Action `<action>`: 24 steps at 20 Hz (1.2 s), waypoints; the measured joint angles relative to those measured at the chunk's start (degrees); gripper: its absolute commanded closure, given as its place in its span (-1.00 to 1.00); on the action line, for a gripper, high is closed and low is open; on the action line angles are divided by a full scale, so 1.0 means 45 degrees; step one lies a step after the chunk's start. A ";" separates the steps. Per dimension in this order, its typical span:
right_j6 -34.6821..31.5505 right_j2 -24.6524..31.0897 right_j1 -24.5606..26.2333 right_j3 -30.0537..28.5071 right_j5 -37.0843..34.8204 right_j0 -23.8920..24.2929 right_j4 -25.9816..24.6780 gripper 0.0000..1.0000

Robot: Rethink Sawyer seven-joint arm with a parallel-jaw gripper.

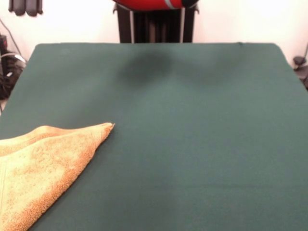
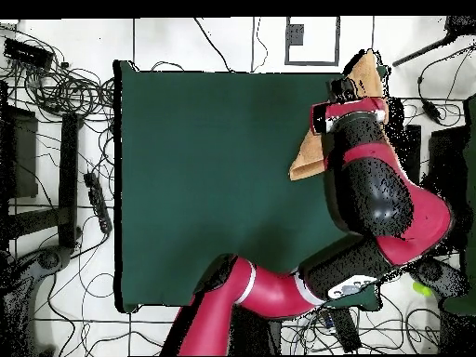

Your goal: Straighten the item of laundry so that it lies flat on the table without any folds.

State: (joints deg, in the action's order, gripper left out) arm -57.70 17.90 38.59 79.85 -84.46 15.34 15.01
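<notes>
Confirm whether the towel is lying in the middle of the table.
No. In the front view the towel lies bunched at the lower left corner of the table, whose middle shows only bare green cloth.

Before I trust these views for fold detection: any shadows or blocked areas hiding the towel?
Front view: a soft dark shadow falls on the far part of the table, well clear of the towel, which is evenly lit but cut off by the picture's edge. Overhead view: the arm covers most of the towel; end effector state unreadable.
</notes>
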 measured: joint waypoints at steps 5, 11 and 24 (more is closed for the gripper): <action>-0.0018 0.0000 -0.0766 -0.0461 0.0000 0.0052 -0.0013 1.00; -0.0047 -0.0026 -0.2476 -0.2523 0.0162 0.0212 -0.0050 1.00; -0.0047 -0.0029 -0.5176 -0.7631 0.4544 0.0464 -0.0159 1.00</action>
State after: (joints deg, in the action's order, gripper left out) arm -57.92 17.77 15.30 45.51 -64.01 17.43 14.30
